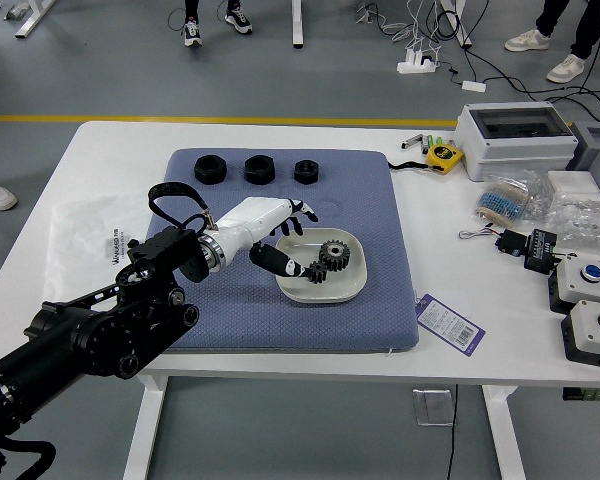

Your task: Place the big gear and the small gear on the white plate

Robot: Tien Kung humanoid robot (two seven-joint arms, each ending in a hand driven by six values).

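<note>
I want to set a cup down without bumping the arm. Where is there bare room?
Bare blue mat runs between the white plate and the mat's right edge; bare white tabletop lies beyond it, above the purple tag. Crowded: the plate, with big gear, small gear and left robot hand reaching over it, and the table's right end, around button boxes.
</note>
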